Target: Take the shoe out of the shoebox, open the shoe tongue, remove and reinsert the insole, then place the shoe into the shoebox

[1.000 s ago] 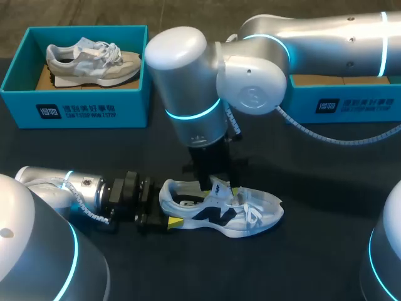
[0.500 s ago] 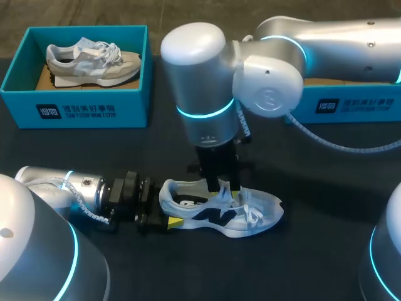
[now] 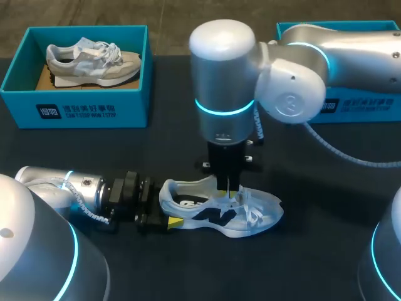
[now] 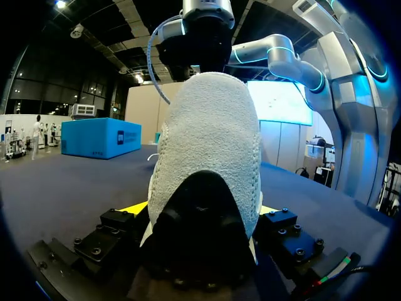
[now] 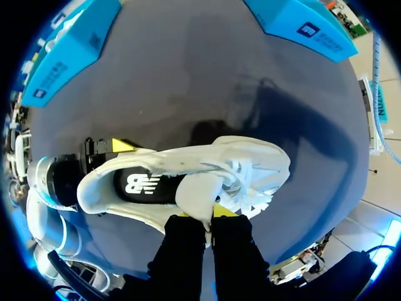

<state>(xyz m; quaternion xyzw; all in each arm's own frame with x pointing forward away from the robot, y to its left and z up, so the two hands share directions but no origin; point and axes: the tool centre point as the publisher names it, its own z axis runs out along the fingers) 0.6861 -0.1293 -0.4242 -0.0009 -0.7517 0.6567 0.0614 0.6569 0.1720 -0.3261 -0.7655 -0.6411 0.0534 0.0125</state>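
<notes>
Head view: the right arm (image 3: 225, 69) comes in from the right, bends at the elbow and drops its wrist straight down. This sets the right gripper (image 3: 229, 187) upright over the middle of the shoe (image 3: 250, 216). The left arm (image 3: 69, 188) lies low and level along the table (image 3: 326, 251), with the left gripper (image 3: 168, 221) at the heel. The shoe sits on its sole on the table, outside the left box (image 3: 75, 110) and the right box (image 3: 369, 106). Its long axis runs left to right, toe to the right and heel toward the left arm.

Left wrist view: the heel fills the space between the fingers and the toe points away. Both fingers press its sides, clamped on the shoe, with yellow tips peeping out either side.

Right wrist view: the fingers stand almost together, pinching the edge of the tongue (image 5: 199, 191) between their yellow tips. The dark insole (image 5: 141, 184) shows in the opening between tongue and heel.
</notes>
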